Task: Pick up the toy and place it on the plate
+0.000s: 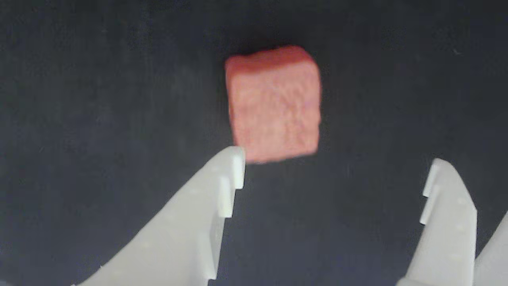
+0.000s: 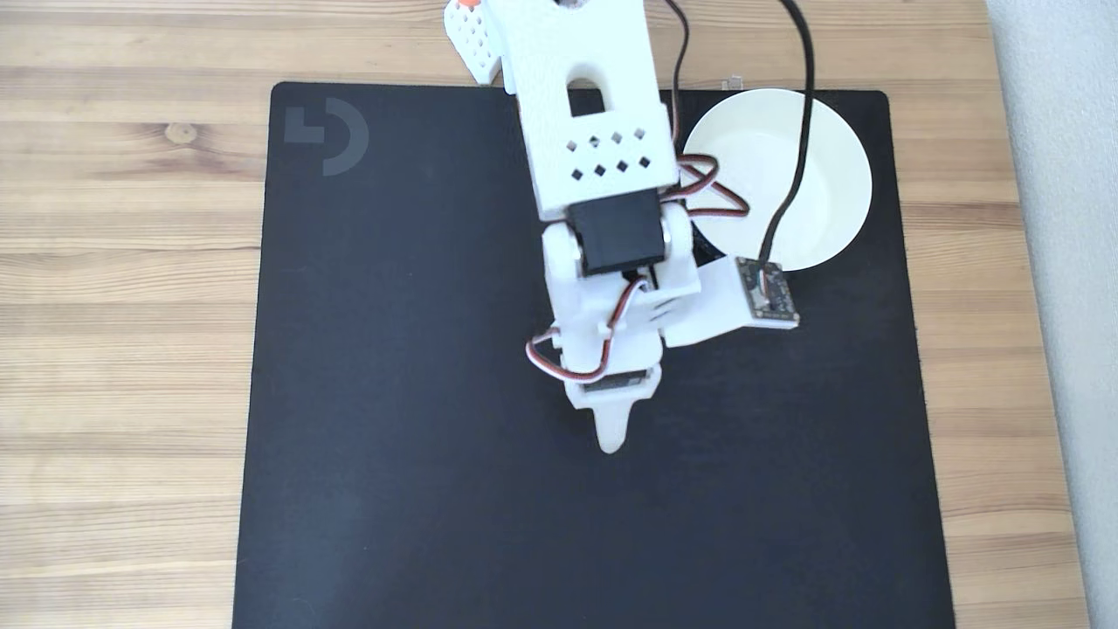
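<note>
The toy (image 1: 274,104) has a rough, grainy, matt reddish surface like sponge or foam. Beneath it the black mat (image 2: 419,349) looks like finely woven cloth, matt and smooth, with a faint grey logo (image 2: 326,135) at one corner. Around the mat, the counter (image 2: 122,262) is pale wood with visible grain. The hand (image 1: 333,167) is matt white plastic. The plate (image 2: 777,179), on the mat, is smooth glossy white.

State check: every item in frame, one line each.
Toy: lying on the mat, ungrasped, beyond the fingertips.
Tool: open, empty, left fingertip at the toy's near corner.
Plate: upright on the mat, nothing seen inside, partly hidden by the arm.
Mat: flat on the table.
</note>
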`<state>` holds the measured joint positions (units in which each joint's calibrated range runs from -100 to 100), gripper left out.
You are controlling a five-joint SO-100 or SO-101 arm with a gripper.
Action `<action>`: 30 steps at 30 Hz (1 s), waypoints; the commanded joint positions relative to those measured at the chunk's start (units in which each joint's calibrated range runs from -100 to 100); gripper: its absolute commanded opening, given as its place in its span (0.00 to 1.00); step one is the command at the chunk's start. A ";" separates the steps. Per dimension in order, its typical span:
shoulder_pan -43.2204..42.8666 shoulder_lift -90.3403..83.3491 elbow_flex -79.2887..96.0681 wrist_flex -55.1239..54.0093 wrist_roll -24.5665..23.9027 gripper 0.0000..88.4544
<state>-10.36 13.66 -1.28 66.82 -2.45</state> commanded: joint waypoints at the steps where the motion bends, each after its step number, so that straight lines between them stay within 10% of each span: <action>1: 1.12 -0.19 -5.35 7.27 -0.32 0.40; 30: 1.29 3.73 -5.71 9.30 -0.27 0.41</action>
<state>-9.11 17.57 -4.68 76.36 -2.50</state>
